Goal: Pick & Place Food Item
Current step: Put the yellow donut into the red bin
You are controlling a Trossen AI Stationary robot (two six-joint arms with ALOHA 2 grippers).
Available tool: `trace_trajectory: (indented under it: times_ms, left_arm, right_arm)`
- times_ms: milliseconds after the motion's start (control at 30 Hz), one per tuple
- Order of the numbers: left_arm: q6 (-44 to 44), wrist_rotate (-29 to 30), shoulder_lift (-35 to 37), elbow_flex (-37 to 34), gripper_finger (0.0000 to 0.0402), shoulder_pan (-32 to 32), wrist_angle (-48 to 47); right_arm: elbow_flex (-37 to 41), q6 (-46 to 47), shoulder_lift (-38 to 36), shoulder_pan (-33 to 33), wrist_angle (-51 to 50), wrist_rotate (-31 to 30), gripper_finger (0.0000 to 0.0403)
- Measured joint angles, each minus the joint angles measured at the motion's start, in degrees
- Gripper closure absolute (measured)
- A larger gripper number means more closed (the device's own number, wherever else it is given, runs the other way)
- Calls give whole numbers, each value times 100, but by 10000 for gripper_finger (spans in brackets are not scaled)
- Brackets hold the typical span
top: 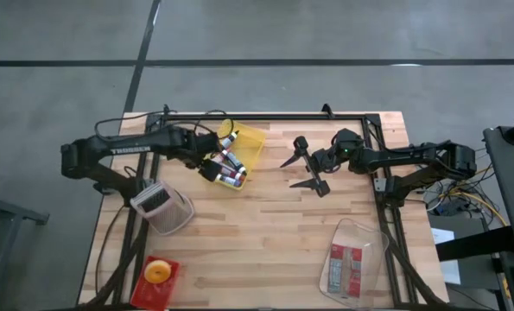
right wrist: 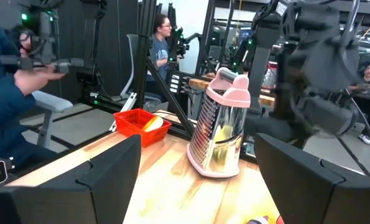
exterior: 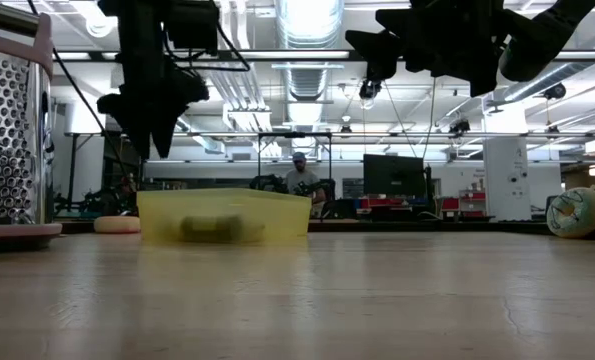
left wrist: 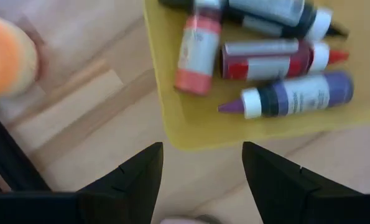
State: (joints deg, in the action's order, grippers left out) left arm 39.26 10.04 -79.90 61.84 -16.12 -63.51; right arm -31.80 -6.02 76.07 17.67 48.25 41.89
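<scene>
Food colouring tubes (left wrist: 278,59), heaped in yellow bin (top: 244,154) at table's back-left. Directly below left gripper (left wrist: 200,180), fingers spread wide, empty, hovering over bin's near edge. Long axes roughly crosswise to the finger gap; purple tube (left wrist: 296,96) nearest, nozzle pointing sideways. Right gripper (top: 304,168) mid-table, wide open, empty, farther off.

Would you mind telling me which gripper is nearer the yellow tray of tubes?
Left. The left gripper, open, hangs right over the yellow tray's near edge, above the tubes. The right gripper, also open, hovers above bare table beside the tray, clearly apart.
</scene>
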Motion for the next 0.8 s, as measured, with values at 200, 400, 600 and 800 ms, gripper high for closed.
trace_trajectory:
  times_ms: [200, 400, 600, 800]
  left_arm:
    - [1, -41, -68, -76, 178, -20, 9]
    - [83, 202, -61, -58, 178, -249, 6]
    - [53, 197, -44, -77, 178, -800, -134]
    - [-719, -16, -167, -139, 178, -1568, -121]
  right_arm:
    - [0, 0, 0, -1, 0, 0, 103]
    - [0, 0, 0, -1, 0, 0, 96]
    - [1, 0, 0, -2, 0, 0, 92]
    - [0, 0, 0, 0, 0, 0, 99]
